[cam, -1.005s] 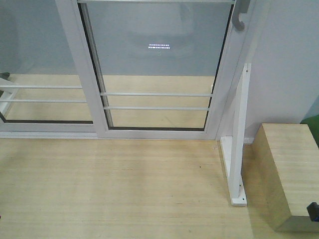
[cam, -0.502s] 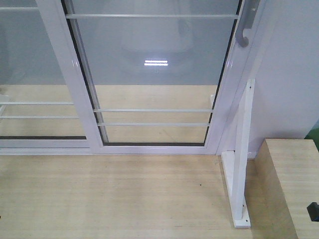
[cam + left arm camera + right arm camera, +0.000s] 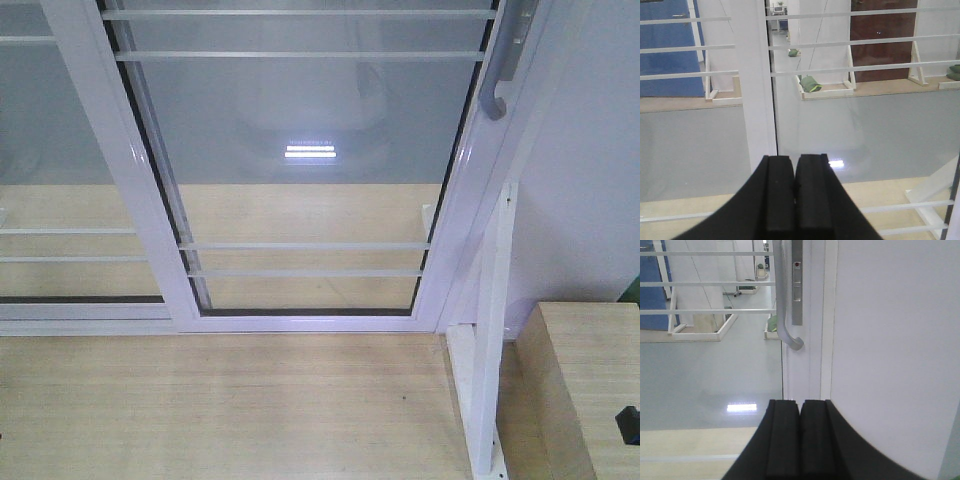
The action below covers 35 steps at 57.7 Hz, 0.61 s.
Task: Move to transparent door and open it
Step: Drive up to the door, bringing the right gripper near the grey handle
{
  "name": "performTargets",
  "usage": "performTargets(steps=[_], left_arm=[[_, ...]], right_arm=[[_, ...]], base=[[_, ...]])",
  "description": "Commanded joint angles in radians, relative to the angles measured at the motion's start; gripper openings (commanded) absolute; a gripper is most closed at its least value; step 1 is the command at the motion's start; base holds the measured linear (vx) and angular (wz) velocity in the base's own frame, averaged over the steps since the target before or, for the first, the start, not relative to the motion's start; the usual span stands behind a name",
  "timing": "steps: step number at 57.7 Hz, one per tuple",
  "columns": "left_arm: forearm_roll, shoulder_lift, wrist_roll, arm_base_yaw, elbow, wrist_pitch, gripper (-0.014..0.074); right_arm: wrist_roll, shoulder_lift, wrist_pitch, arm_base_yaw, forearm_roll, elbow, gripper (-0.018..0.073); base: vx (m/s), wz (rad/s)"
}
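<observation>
Two clenched hands, left hand (image 3: 795, 162) and right hand (image 3: 800, 405), before one transparent door (image 3: 310, 110), one handle (image 3: 780, 295)

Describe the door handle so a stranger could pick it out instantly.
Face the white-framed glass wall with thin white horizontal bars. On the right-hand panel, the transparent door, look along its right frame edge beside the plain white wall. The long grey metal handle curves outward at its lower end; the left panel has none.

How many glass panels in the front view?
2: the transparent door in the centre, grey handle at its right edge; a handle-less panel to its left. More may be off-frame.
</observation>
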Motion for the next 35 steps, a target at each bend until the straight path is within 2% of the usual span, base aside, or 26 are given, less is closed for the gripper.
performTargets(steps=[1, 35], left_arm=[[-0.009, -0.014, 0.000, -0.005, 0.015, -0.083, -0.0006], [-0.009, -0.014, 0.000, -0.005, 0.015, -0.083, -0.0006]], right_arm=[[-0.008, -0.016, -0.084, -0.004, -0.004, 0.004, -0.0006], [-0.008, -0.016, -0.084, -0.004, -0.004, 0.004, -0.0006]], base=[[0.14, 0.00], [0.09, 0.00]])
